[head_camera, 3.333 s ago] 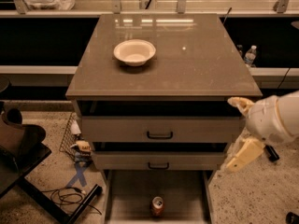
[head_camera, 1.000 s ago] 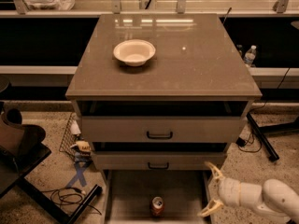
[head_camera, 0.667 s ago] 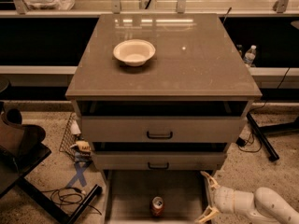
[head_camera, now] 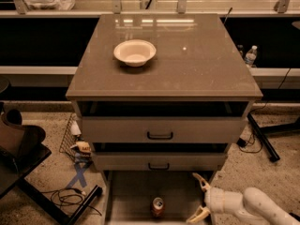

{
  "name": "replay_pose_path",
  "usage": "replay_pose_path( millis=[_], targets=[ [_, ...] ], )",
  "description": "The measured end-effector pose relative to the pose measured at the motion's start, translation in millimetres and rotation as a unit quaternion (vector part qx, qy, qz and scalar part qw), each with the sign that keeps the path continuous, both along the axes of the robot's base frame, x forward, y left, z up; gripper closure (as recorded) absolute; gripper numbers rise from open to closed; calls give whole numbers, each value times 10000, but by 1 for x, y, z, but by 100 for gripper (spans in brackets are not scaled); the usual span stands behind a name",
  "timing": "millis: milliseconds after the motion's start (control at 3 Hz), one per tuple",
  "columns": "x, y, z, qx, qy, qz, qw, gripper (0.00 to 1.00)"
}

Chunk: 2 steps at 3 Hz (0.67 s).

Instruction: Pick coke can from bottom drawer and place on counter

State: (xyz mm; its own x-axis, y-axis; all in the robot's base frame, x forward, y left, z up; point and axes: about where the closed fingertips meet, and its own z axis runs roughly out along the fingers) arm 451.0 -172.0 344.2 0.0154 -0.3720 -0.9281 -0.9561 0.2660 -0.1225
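Note:
The coke can stands upright on the floor of the pulled-out bottom drawer, near its front edge. My gripper is open over the drawer's right side, its fingers spread one above the other and pointing left, about a hand's width right of the can. It holds nothing. The counter is the glossy grey-brown top of the cabinet above.
A white bowl sits on the counter's back left. Two grey drawers with black handles are above the bottom drawer. A dark stand and cables lie on the floor at left. A water bottle stands at right.
My arm has come down from the cabinet's right side to the bottom drawer and moved left toward the can. The can and the bowl have not moved.

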Motion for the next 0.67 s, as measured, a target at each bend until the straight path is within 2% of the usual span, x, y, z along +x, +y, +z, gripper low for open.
replay_pose_path(
  millis=[667],
  targets=[
    [20,78,-76,640,63,359,9973,0]
  ],
)
